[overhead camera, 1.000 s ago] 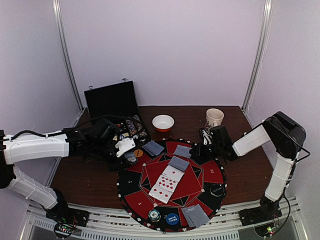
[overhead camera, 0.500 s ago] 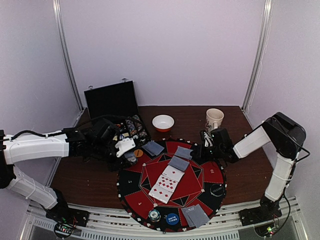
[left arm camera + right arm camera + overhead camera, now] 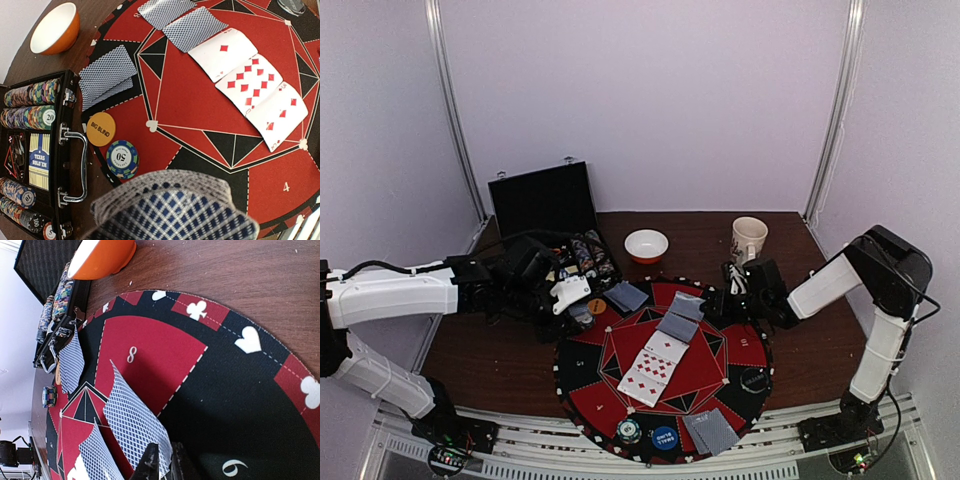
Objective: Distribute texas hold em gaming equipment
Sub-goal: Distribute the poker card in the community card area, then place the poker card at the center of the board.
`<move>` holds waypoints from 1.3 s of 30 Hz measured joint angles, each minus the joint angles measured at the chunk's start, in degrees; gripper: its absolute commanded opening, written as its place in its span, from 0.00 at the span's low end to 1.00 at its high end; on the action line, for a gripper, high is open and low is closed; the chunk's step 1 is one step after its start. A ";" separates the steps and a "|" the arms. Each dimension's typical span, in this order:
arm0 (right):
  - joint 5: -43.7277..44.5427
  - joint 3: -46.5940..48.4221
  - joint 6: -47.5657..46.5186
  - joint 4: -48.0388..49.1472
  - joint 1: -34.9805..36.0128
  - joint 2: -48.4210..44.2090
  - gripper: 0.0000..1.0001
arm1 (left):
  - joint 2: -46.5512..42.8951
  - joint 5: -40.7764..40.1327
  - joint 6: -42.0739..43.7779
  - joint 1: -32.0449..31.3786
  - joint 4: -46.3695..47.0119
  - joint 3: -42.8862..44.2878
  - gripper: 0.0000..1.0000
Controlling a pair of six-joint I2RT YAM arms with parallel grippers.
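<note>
Looking down on the desk (image 3: 490,350), you had the left pincer (image 3: 572,298) clamped on a fan of cards (image 3: 170,210), grey-blue backs up. It hung over the left rim of the round red-and-black mat (image 3: 582,368), just in front of the open briefcase (image 3: 545,200) at the far left corner.

Your right pincer (image 3: 165,462) reached in from the right edge of the desk to the far side of the mat. The corner of a face-down card (image 3: 135,420) sat between its fingertips, and that card was tilted up off the mat beside the red field marked 8. The jaws stood very close together around the corner, but I cannot tell whether they were pinching the card or had just let go.

Three face-up cards (image 3: 655,368) with red pips overlapped in a row at the mat's centre, and another face-down card (image 3: 678,326) lay just beyond them. A pair of face-down cards (image 3: 107,75) lay at the mat's far left rim. Near them were an orange BIG BLIND disc (image 3: 100,129) and a 50 chip (image 3: 122,158). Toward the near edge of the desk, the mat carried a second chip (image 3: 629,431), a blue disc (image 3: 664,437) and more face-down cards (image 3: 710,432).

Rows of chips (image 3: 30,95) filled the briefcase. An orange bowl (image 3: 646,244) and a mug (image 3: 749,236) stood toward the far edge.
</note>
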 measured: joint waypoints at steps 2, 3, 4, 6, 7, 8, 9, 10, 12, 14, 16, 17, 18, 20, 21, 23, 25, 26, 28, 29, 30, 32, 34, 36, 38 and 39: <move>-0.02 -0.35 0.13 0.26 0.00 -0.17 0.16 | 0.00 0.00 0.00 0.00 -0.02 0.00 0.40; -0.02 -0.55 0.17 0.35 0.00 -0.33 0.17 | 0.00 0.00 0.00 0.00 0.00 0.00 0.40; -0.02 -0.70 0.24 0.44 0.00 -0.46 0.18 | 0.00 0.00 0.00 0.00 -0.02 0.00 0.40; -0.02 -0.85 0.22 0.42 0.00 -0.68 0.21 | 0.00 0.02 0.00 0.00 -0.02 0.00 0.41; -0.02 -0.94 0.13 0.39 0.00 -0.81 0.23 | 0.00 0.02 0.00 0.00 -0.02 0.00 0.40; 0.00 -1.05 0.13 0.28 0.00 -1.03 0.25 | 0.00 0.02 0.00 0.00 -0.02 0.00 0.40; 0.04 -1.16 0.09 0.04 0.00 -1.36 0.27 | 0.00 0.02 0.00 0.00 0.00 0.00 0.41; 0.15 -1.20 0.13 -0.20 0.00 -1.64 0.29 | 0.00 0.02 0.02 0.00 0.00 0.00 0.41; 0.48 -1.27 -0.04 -0.94 0.00 -2.34 0.34 | 0.00 0.02 0.00 0.00 0.00 0.00 0.41; 1.11 -1.27 -0.28 -2.19 0.00 -3.28 0.37 | 0.00 0.02 0.00 0.00 0.00 0.00 0.41; 2.01 -1.27 -0.74 -3.78 0.00 -4.50 0.41 | 0.00 0.02 0.00 0.00 0.00 0.00 0.41; 2.47 -1.27 -0.85 -4.42 0.00 -5.01 0.42 | 0.00 0.02 0.00 0.00 -0.02 0.00 0.41; 3.04 -1.25 -1.33 -5.35 0.00 -5.70 0.43 | 0.00 0.02 0.00 0.00 0.00 0.00 0.41; 4.44 -1.20 -2.12 -7.50 0.00 -7.43 0.44 | 0.00 0.00 -0.02 0.00 0.00 0.00 0.40; 5.05 -1.09 -2.54 -8.37 0.00 -8.20 0.44 | 0.02 -0.02 -0.11 0.00 0.00 0.00 0.41; 6.64 -0.35 -3.74 -10.88 0.00 -10.16 0.45 | 0.13 -0.24 -0.74 0.00 -0.04 0.04 0.40; 8.15 0.74 -5.25 -13.46 0.00 -12.35 0.46 | 0.79 -0.74 -2.10 0.00 -0.42 0.63 0.40; 9.11 1.38 -6.14 -14.69 0.00 -13.55 0.46 | 1.36 -1.18 -3.10 0.00 -0.50 1.05 0.41; 10.60 2.69 -7.89 -16.90 0.00 -15.63 0.47 | 2.43 -2.03 -5.73 0.00 -0.96 2.03 0.40; 11.39 3.41 -8.90 -18.16 0.00 -16.76 0.47 | 2.80 -2.45 -7.43 0.00 -1.16 2.45 0.40; 12.22 3.98 -9.66 -19.06 0.00 -17.97 0.48 | 2.95 -2.84 -9.42 0.00 -1.07 2.54 0.40; 13.51 4.79 -11.30 -20.68 -0.02 -20.24 0.48 | 2.95 -3.48 -14.40 0.00 -1.09 2.45 0.40; 14.51 5.22 -12.96 -22.03 -0.02 -22.23 0.48 | 2.89 -4.20 -19.37 0.00 -0.55 1.75 0.40; 15.32 5.38 -14.32 -23.12 -0.04 -23.87 0.48 | 2.38 -5.81 -24.92 0.00 0.09 -0.31 0.42; 15.72 5.38 -15.61 -24.09 -0.07 -25.35 0.48 | 1.49 -7.82 -29.92 0.04 0.13 -3.21 0.42; 15.74 5.38 -15.98 -24.37 -0.09 -25.81 0.49 | 1.11 -8.57 -31.74 0.13 0.00 -4.35 0.42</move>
